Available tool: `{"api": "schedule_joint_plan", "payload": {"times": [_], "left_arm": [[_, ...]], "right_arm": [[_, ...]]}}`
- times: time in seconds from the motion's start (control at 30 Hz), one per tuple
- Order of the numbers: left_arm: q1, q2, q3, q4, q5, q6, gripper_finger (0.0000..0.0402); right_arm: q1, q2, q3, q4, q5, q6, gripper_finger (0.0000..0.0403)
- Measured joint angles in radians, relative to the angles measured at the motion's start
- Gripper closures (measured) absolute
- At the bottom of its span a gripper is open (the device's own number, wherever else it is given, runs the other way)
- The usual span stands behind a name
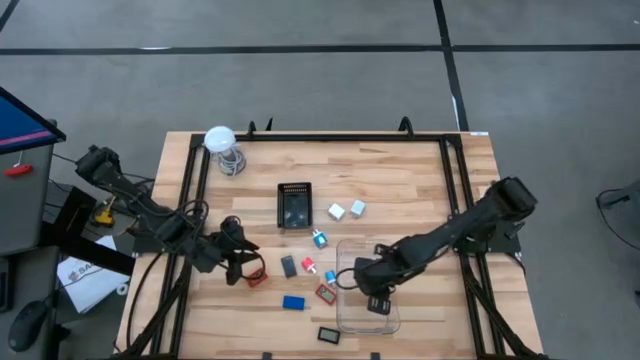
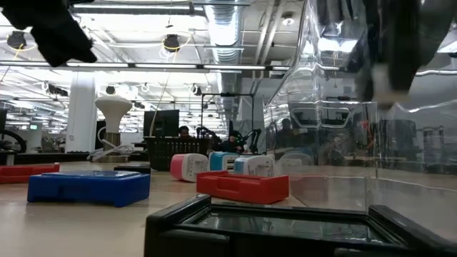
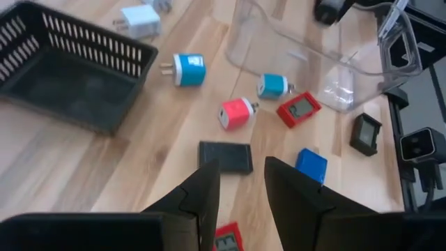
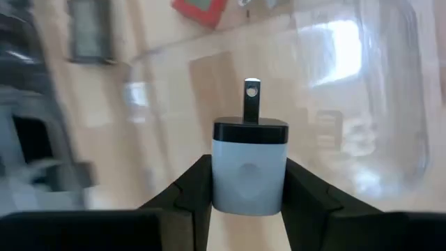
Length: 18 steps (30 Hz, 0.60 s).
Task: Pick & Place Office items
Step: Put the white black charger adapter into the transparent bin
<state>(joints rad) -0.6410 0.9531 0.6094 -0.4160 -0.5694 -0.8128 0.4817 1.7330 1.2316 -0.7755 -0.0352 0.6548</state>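
1. The right gripper (image 4: 248, 183) has its jaws closed on a white charger cube (image 4: 249, 167), pressing flat against its two smooth side faces; a dark cap and one metal prong point away from the wrist. I judge it is held this way so it can be let go cleanly into the bin.

2. In the high view the right gripper (image 1: 372, 290) is over the clear plastic box (image 1: 345, 312), inside its outline, so the step in hand looks like a drop-off. The box has thin, glossy, see-through walls (they bend the light strongly in the low view).

3. The left gripper (image 3: 235, 187) has its jaws a little apart and holding nothing. It hangs over the tabletop (image 1: 420, 180), aimed at a flat black rectangle (image 3: 225, 155), with a flat red rectangle (image 3: 226, 238) just under its fingers, which is probably its next pick.

4. The other office items lie scattered near the box: a cyan-and-white plug (image 3: 188, 70), a smaller cyan plug (image 3: 272, 86), a pink-red plug (image 3: 236, 113), a red framed piece (image 3: 298, 109), a blue block (image 3: 311, 165) and a black framed piece (image 3: 365, 132). All are small, hard, moulded plastic with rounded corners.

5. Farther off stands the black mesh tray (image 1: 294, 204), slotted and matte, with two white cubes (image 1: 346, 210) beside it.

6. The tabletop is pale wood planks with visible grain.
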Motion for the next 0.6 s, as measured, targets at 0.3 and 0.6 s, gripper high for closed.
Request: {"api": "schedule_joint_plan", "payload": {"times": [0.3, 0.6], "left_arm": [[0.004, 0.000, 0.000, 0.031, -0.007, 0.022, 0.0291], [0.003, 0.000, 0.000, 0.032, -0.008, 0.023, 0.0291]], "right_arm": [[-0.055, 0.110, 0.002, -0.001, -0.017, -0.167, 0.0284], [-0.073, 0.120, -0.010, 0.015, -0.009, -0.197, 0.0284]]}}
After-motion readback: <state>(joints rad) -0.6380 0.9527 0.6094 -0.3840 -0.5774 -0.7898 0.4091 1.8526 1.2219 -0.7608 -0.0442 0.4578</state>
